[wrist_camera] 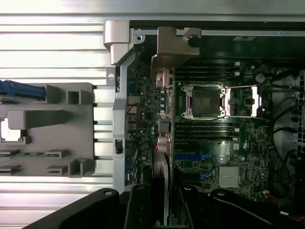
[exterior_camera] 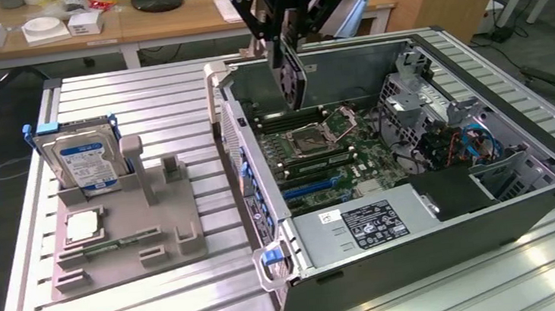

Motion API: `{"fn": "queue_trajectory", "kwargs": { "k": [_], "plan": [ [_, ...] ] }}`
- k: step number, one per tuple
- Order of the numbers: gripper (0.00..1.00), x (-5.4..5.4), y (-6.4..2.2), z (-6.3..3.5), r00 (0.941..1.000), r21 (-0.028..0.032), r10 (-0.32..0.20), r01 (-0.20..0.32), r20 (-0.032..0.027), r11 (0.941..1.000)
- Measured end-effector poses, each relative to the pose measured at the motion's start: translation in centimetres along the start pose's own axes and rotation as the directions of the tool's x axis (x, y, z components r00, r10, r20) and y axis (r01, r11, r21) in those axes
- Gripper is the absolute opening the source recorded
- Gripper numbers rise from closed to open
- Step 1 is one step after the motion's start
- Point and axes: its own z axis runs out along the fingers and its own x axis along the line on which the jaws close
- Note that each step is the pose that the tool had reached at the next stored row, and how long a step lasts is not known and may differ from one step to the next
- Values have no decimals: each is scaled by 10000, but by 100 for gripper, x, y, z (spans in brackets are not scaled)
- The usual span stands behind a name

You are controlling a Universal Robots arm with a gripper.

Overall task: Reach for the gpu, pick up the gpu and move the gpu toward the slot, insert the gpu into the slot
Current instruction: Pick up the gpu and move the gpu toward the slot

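My gripper hangs over the far end of the open computer case, shut on the gpu. The card hangs upright, on edge, with its lower end well above the motherboard near the back wall. In the wrist view the gpu appears edge-on, running away from my black fingers, with a silver metal piece at its far end. Blue expansion slots lie on the board closer to the power supply. I cannot tell which one is the slot.
A grey fixture at the exterior view's left holds a blue-labelled hard drive and a square processor chip. Inside the case are the open CPU socket, the power supply and cables. Desks stand behind.
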Motion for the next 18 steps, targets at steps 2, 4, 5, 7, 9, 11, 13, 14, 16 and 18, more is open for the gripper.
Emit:
{"fn": "queue_trajectory", "kwargs": {
  "k": [2, 4, 5, 7, 9, 11, 13, 14, 16, 18],
  "plan": [
    [26, -21, 0, -1, 10000, 0, -1, 1, 0, 10000],
    [26, -42, 1, -1, 10000, 0, -3, 3, -1, 10000],
    [26, -52, 1, -1, 10000, 0, -3, 3, 0, 10000],
    [26, -74, 1, -2, 10000, 0, -4, 4, -1, 10000],
    [26, -96, 2, -2, 10000, 0, -6, 6, -1, 10000],
    [26, -119, 2, -2, 10000, 0, -7, 7, -1, 10000],
    [26, -140, 2, -3, 10000, 0, -8, 8, -1, 10000],
    [26, -151, 2, -3, 10000, 0, -9, 9, -1, 10000],
    [26, -173, 3, -4, 10000, 0, -9, 9, -1, 10000],
    [26, -195, 3, -4, 10000, 0, -10, 10, -1, 10000]
  ]
}}
